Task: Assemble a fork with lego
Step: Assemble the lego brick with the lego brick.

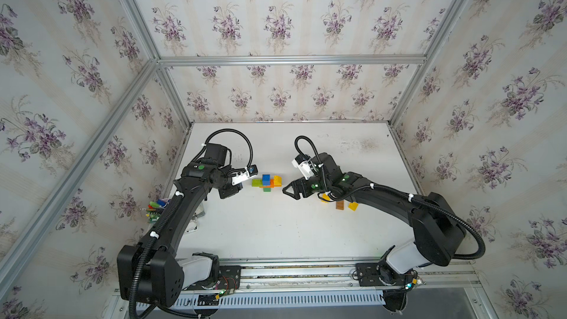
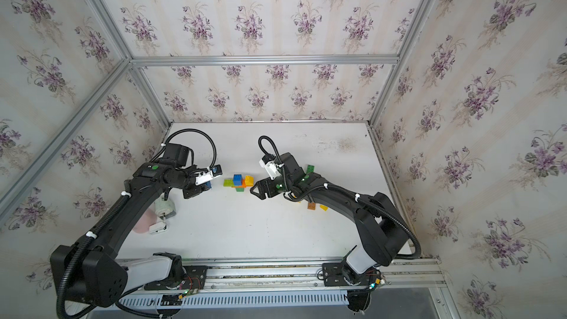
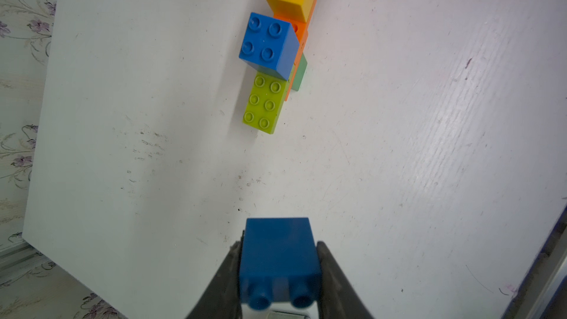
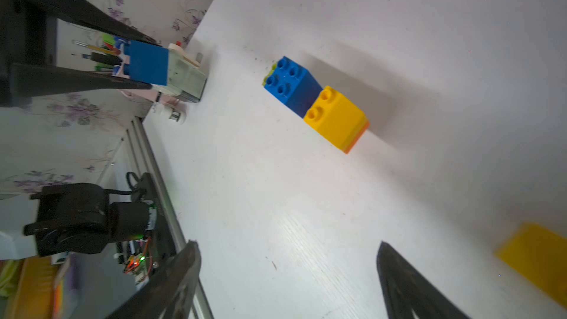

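Blue brick point(image 3: 277, 259) in left hand point(image 3: 278, 246); pens point(image 1: 156, 207), maybe motor point(image 2: 164, 208), nearby.

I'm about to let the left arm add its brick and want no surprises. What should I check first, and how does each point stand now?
1. Grip: left gripper clamps the held blue brick: ok.
2. The right gripper is open and empty: ok.
3. The assembly lies flat on the table, touched by neither gripper: ok.
4. The lime brick shows bare studs: ok.
5. Orientation of the held blue brick for pressing on: cannot tell.
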